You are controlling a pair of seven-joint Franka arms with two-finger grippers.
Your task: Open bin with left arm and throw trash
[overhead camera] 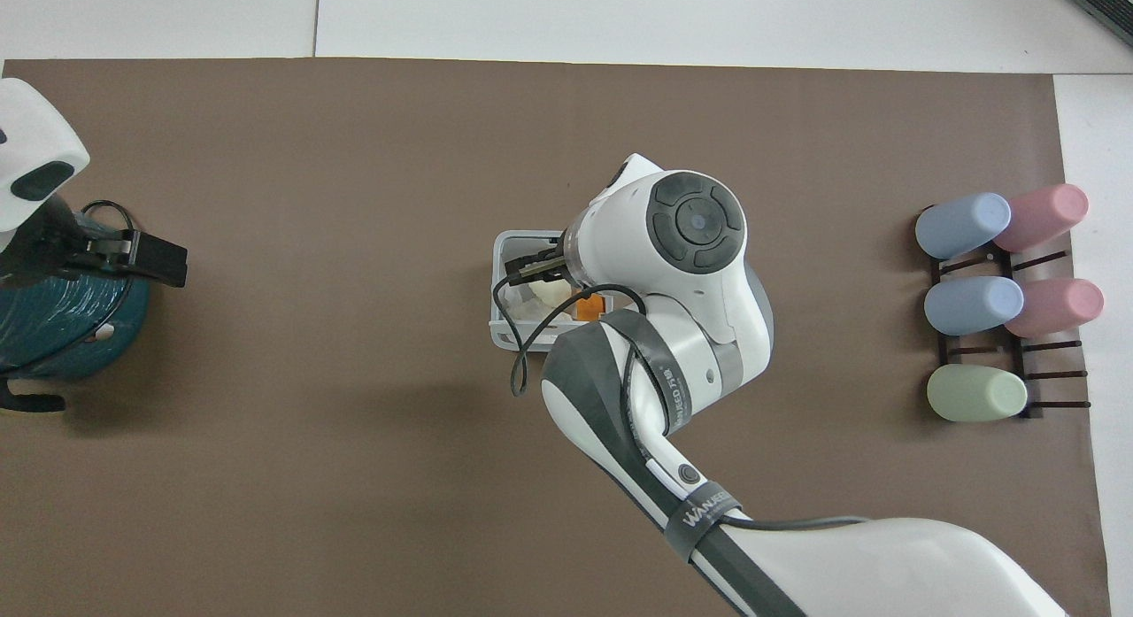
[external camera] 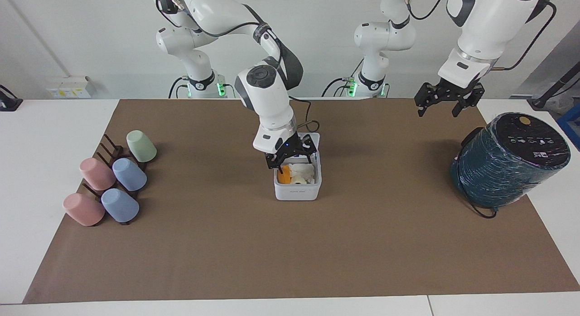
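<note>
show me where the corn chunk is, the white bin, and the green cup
corn chunk (external camera: 283, 175), facing view: its orange upper face, inside the bin.
white bin (external camera: 297, 193), facing view: the outer wall farthest from the robots.
green cup (external camera: 141, 146), facing view: middle of its side, on the rack.

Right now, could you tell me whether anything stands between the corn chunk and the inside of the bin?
Nothing visible does: the corn chunk already lies in the open bin, under the right claw, which is open.
</note>
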